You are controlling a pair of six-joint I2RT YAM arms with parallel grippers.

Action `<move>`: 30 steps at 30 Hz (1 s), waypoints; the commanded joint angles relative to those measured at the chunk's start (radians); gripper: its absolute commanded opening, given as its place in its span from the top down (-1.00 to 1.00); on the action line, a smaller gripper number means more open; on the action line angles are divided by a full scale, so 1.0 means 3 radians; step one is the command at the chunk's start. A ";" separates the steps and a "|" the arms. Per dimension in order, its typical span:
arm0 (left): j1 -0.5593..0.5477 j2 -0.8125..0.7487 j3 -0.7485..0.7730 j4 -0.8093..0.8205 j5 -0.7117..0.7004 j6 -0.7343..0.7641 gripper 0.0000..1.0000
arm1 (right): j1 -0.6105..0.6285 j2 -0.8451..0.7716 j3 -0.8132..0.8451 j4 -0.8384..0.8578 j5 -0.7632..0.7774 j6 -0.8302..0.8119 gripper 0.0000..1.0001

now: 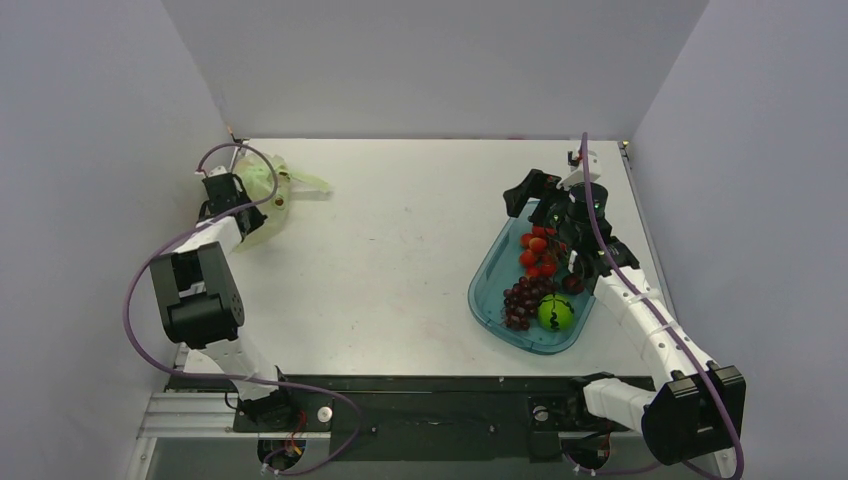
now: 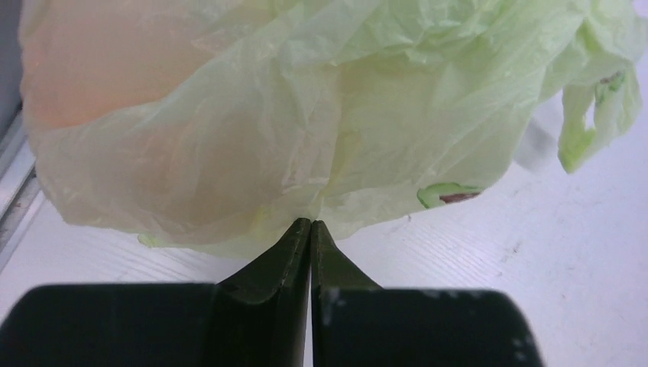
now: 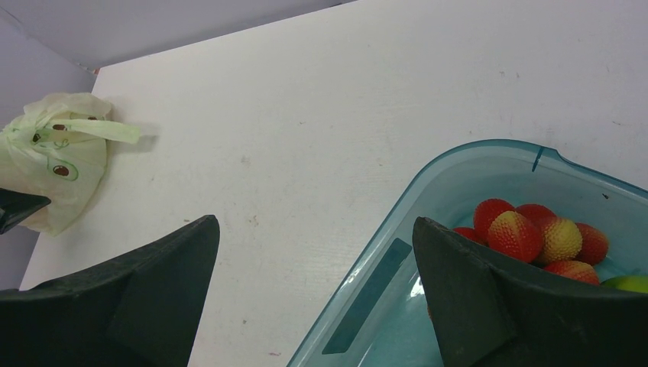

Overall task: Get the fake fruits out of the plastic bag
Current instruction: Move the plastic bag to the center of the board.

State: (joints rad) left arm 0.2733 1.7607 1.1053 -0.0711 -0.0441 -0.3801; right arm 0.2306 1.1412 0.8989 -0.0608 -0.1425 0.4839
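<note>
Left gripper (image 2: pixel 311 224): its two dark fingers are pressing flat against each other, nipping a fold of thin film at the nearest edge of the plastic bag (image 2: pixel 306 115).
Bag position: it is sitting directly ahead of those fingertips, bulging up and filling most of the wrist view, with white table (image 2: pixel 474 260) showing beneath and to the fingers' right.
Bag long axis: the crumpled bundle is lying crosswise to the fingers, stretching from their left side to their right.
Handle loop (image 2: pixel 592 115): it is hanging off the right-hand end of the bundle and pointing away to the right of the fingers; from above it is reaching toward the middle of the table.
Fake fruits: no single fruit is showing clearly; only an orange-pink tint (image 2: pixel 99 69) is glowing through the film, up and to the left of the fingertips.
Right gripper (image 3: pixel 315 223): its fingers are standing wide apart with nothing between them, hovering over the far end of the blue tray (image 3: pixel 458 149).
Tray contents: a small red cluster (image 3: pixel 527 229) is lying just beside the right finger; back toward that arm's base, a dark grape bunch (image 1: pixel 525 298) and a green ball (image 1: pixel 556 312) are resting side by side.
Bag from the right gripper: it is lying well apart, off beyond the left finger.
</note>
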 commanded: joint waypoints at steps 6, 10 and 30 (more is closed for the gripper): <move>-0.0292 -0.0170 0.0247 -0.0094 0.0496 0.0050 1.00 | 0.0016 0.0032 0.0018 0.0148 0.0038 -0.0012 -0.85; -0.0303 -0.0337 0.0157 -0.0092 0.0470 0.0039 0.69 | 0.0005 0.0001 0.0045 0.0062 0.0124 -0.0048 -0.86; -0.0272 -0.0024 0.1044 -0.0343 -0.0414 -0.0166 -0.02 | 0.0218 0.0084 0.0146 -0.0129 0.0367 -0.0196 -0.84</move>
State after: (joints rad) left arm 0.1848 1.6955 1.2533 -0.1417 -0.0544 -0.4412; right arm 0.2611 1.1484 0.8978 -0.0734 -0.0959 0.4694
